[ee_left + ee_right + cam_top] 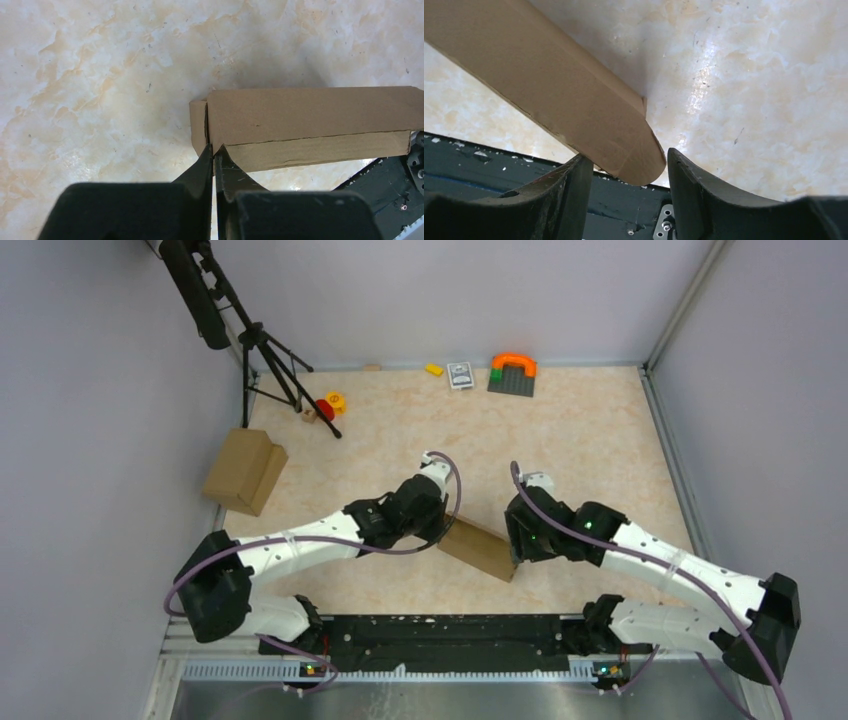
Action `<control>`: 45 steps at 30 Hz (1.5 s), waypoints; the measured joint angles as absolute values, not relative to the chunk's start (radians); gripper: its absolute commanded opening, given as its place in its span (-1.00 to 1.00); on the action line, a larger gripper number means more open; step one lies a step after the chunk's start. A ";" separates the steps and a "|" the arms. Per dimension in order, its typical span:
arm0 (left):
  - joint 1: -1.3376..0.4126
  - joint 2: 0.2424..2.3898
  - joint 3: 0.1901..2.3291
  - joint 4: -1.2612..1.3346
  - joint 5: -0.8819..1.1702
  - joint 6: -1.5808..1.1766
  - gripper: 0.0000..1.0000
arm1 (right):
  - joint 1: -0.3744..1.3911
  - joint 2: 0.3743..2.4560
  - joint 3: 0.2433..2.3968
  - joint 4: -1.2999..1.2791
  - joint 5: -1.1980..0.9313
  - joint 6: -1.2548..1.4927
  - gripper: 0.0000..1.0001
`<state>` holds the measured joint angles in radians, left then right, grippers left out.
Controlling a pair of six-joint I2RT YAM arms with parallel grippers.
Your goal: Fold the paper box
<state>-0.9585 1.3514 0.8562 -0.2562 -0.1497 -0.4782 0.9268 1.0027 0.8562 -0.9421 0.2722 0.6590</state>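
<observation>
Paper box [549, 90] end inside right end effector [628, 156].

Plain brown paper box [480, 548]; cream table [580, 440] marbled with pale orange.

We see a table [590, 450] with a marbled beige top, walled on three sides. At its left edge lies a bulky brown carton [243, 472]. Behind it a black tripod [268, 360] plants its legs near the far left corner, with small red and yellow toys [329, 404] beside one foot. Along the far edge sit a yellow block [434, 369], a small printed pack [460, 375] and a dark baseplate [510, 383]. Near the front middle is the paper box [480, 548], held above the top by the left gripper.
</observation>
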 measured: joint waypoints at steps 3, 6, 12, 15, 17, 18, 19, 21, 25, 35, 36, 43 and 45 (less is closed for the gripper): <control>-0.961 1.356 0.862 -0.263 -0.152 -0.479 -1.00 | 0.927 1.026 0.856 -0.952 0.290 0.674 -0.04; -0.965 1.365 0.872 -0.266 -0.155 -0.479 -1.00 | 0.927 1.047 0.856 -0.962 0.315 0.700 -0.21; -0.970 1.367 0.876 -0.276 -0.158 -0.486 -1.00 | 0.927 1.050 0.849 -0.968 0.348 0.782 -0.51; -0.974 1.369 0.880 -0.283 -0.167 -0.494 -1.00 | 0.927 1.029 0.844 -0.962 0.352 0.821 -0.66; -0.978 1.369 0.881 -0.286 -0.174 -0.498 -1.00 | 0.927 1.003 0.843 -0.957 0.352 0.845 -0.70; -0.979 1.369 0.882 -0.287 -0.176 -0.500 -1.00 | 0.927 0.992 0.843 -0.953 0.352 0.857 -0.71; -0.979 1.370 0.883 -0.289 -0.179 -0.500 -1.00 | 0.927 0.984 0.842 -0.947 0.352 0.867 -0.75; -0.981 1.373 0.886 -0.292 -0.183 -0.501 -1.00 | 0.927 0.976 0.837 -0.939 0.352 0.883 -0.80; -0.985 1.383 0.896 -0.297 -0.190 -0.503 -1.00 | 0.927 0.977 0.831 -0.937 0.354 0.920 -0.87; -0.995 1.401 0.915 -0.307 -0.203 -0.504 -1.00 | 0.927 0.979 0.805 -0.934 0.382 0.957 -0.37; -0.997 1.401 0.915 -0.307 -0.204 -0.503 -1.00 | 0.927 0.982 0.798 -0.931 0.387 0.959 -0.39; -0.998 1.413 0.932 -0.319 -0.204 -0.503 -1.00 | 0.927 1.010 0.774 -0.903 0.402 0.973 -0.76; -0.998 1.421 0.942 -0.326 -0.204 -0.501 -1.00 | 0.927 1.011 0.775 -0.902 0.405 0.976 -0.85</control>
<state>-0.9981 1.4208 0.9417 -0.3260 -0.2039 -0.5011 0.9268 1.0107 0.7746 -0.9016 0.4049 0.9756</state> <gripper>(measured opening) 0.002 0.134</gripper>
